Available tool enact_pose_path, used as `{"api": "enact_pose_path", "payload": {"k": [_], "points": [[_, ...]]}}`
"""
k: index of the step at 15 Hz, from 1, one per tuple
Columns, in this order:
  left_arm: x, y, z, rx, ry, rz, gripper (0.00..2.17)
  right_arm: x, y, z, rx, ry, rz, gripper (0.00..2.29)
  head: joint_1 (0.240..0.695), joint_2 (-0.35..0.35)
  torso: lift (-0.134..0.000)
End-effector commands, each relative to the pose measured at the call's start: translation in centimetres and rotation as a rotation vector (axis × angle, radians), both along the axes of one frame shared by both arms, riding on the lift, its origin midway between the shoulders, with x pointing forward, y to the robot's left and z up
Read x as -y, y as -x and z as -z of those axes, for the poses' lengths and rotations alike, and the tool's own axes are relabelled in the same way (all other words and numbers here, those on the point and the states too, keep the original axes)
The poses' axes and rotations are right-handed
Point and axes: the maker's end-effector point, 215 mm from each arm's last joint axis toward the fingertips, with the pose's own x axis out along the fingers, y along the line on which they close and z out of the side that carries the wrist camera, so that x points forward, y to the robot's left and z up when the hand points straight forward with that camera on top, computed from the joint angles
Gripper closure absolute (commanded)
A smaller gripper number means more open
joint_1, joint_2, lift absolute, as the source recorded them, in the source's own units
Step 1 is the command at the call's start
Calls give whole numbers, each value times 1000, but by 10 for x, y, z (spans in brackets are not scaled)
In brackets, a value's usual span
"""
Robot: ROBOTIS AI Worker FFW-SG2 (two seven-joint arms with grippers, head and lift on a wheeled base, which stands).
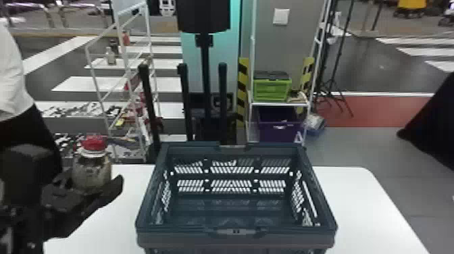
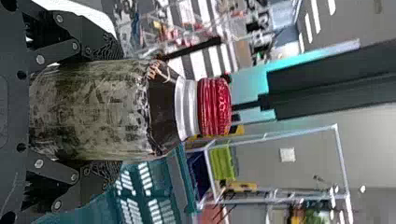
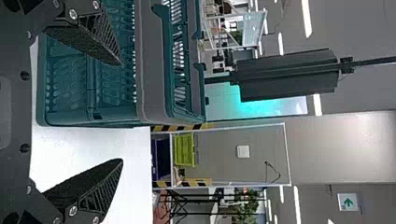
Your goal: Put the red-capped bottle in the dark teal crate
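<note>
Left gripper (image 1: 88, 185): closed in on the red-capped bottle (image 1: 92, 170), pinching it by the body, one finger on either side. Left wrist view agrees: clear body between the fingers, base end toward the palm, white neck band and red cap (image 2: 215, 106) pointing out past the fingertips. Bottle roughly upright in head view, cap up, pale greyish-green look to the body, some dark patches. It's outside the dark teal crate (image 1: 236, 231), off the crate's left side, apart from the rim; height over the table can't be told. Right gripper (image 3: 122, 112): fingers spread wide, nothing between the tips, near the crate; one finger overlaps the crate wall in right wrist view, contact can't be told. Crate sits on the white table (image 1: 358, 196), opening up, slotted walls, handle cut-outs in the near and far sides. Past the table: black upright posts and a dark panel (image 1: 203, 15) on a pole, turquoise panel behind. White-framed rack (image 1: 279, 104) beyond the crate, a bit right, holding a green crate (image 1: 272, 90) above a purple crate (image 1: 278, 131); yellow-black striped strips beside it. Another white frame (image 1: 125, 60) at far left, small items on it. Black tripod (image 1: 332, 81) right of the rack.
</note>
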Motion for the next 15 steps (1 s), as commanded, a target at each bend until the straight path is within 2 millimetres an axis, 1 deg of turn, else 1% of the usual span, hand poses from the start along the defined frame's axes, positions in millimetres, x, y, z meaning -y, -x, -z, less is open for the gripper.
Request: {"api": "enact_pose_path", "payload": {"k": [1, 3, 4, 5, 6, 7, 8, 9, 12, 13, 14, 15], "points": [[31, -28, -15, -31, -39, 97, 2142, 3, 0, -3, 5, 4, 10, 151, 499, 0, 0], [68, -45, -19, -87, -41, 223, 2142, 2, 0, -4, 10, 7, 11, 151, 499, 0, 0], [80, -49, -12, -149, -73, 272, 2142, 2, 0, -5, 13, 6, 12, 151, 499, 0, 0], [105, -55, -7, -200, -108, 344, 2142, 2, 1, -5, 12, 6, 13, 151, 499, 0, 0], [116, -57, 2, -260, -120, 386, 2142, 2, 1, -4, 10, 6, 14, 151, 499, 0, 0], [141, -62, 9, -311, -138, 457, 2142, 2, 2, -5, 12, 6, 14, 151, 499, 0, 0], [159, -68, 16, -352, -168, 509, 2142, 2, 2, -7, 17, 5, 14, 151, 499, 0, 0], [171, -72, 24, -388, -196, 544, 2142, 2, 4, -7, 18, 5, 15, 151, 499, 0, 0], [202, -85, 56, -521, -286, 626, 2145, 5, 7, -9, 28, 7, 20, 151, 499, 0, 0], [219, -86, 71, -566, -329, 672, 2142, 7, 9, -11, 34, 8, 23, 151, 499, 0, 0], [225, -87, 86, -615, -351, 678, 2142, 7, 10, -14, 45, 5, 26, 151, 499, 0, 0], [243, -88, 104, -646, -382, 724, 2142, 8, 11, -14, 48, 3, 27, 151, 499, 0, 0]]}}
